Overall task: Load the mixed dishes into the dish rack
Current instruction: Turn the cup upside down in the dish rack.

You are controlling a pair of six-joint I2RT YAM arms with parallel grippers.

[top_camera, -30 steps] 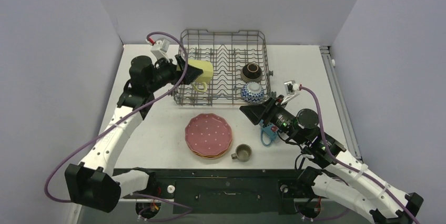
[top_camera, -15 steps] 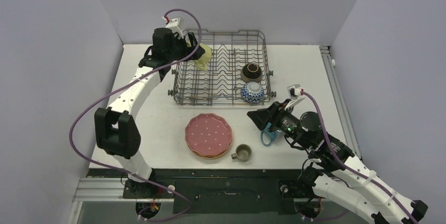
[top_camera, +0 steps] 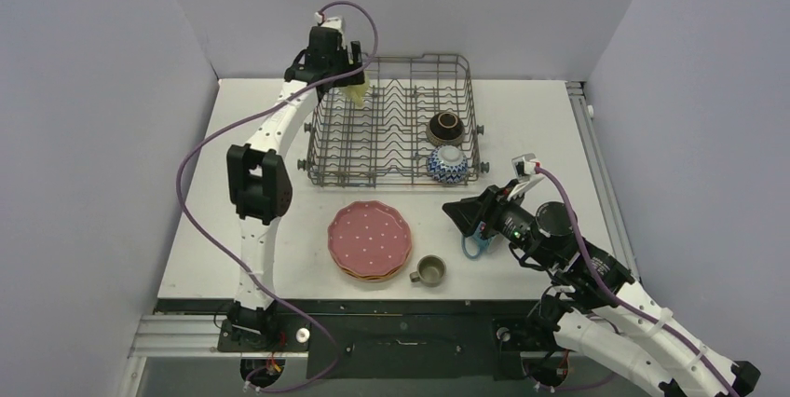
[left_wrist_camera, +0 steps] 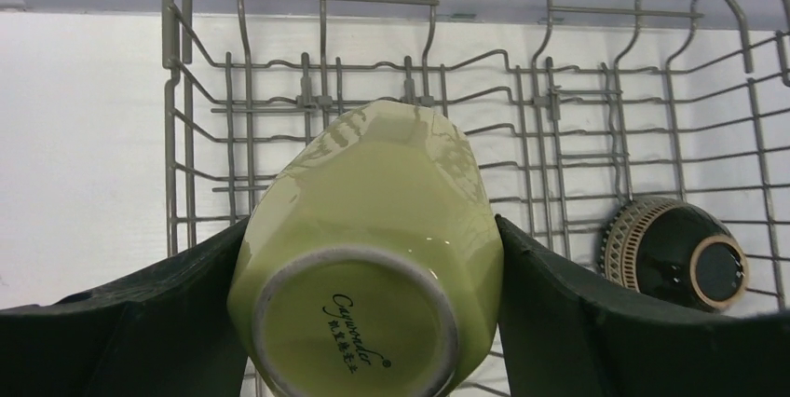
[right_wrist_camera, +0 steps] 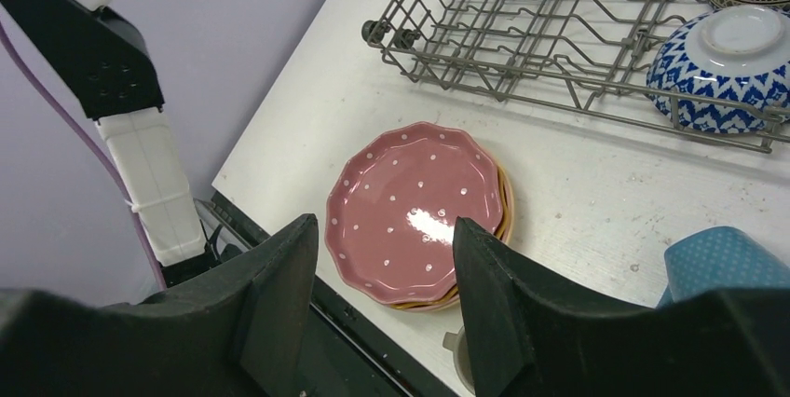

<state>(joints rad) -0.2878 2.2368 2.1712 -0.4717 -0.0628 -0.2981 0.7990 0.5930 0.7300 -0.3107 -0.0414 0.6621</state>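
My left gripper (top_camera: 350, 80) is shut on the yellow mug (top_camera: 359, 90), holding it over the back left corner of the grey wire dish rack (top_camera: 396, 169). In the left wrist view the mug (left_wrist_camera: 373, 257) sits base-up between my fingers (left_wrist_camera: 578, 322). The rack holds a dark brown bowl (top_camera: 445, 127) and a blue-white bowl (top_camera: 447, 164). My right gripper (top_camera: 458, 212) is open and empty, above the table right of the pink plate stack (top_camera: 370, 239). The blue mug (top_camera: 475, 240) lies beside it. A small grey-olive mug (top_camera: 429, 270) stands near the front edge.
The plate stack (right_wrist_camera: 415, 215) has orange and tan plates under the pink one. The blue mug (right_wrist_camera: 722, 262) shows at the right wrist view's right edge. The rack's front rail (right_wrist_camera: 559, 89) with small wheels lies beyond. Purple walls enclose the table.
My left arm has swung the yellow mug from the rack's left side up to its back left corner. My right gripper has drawn slightly back toward the front, staying open.
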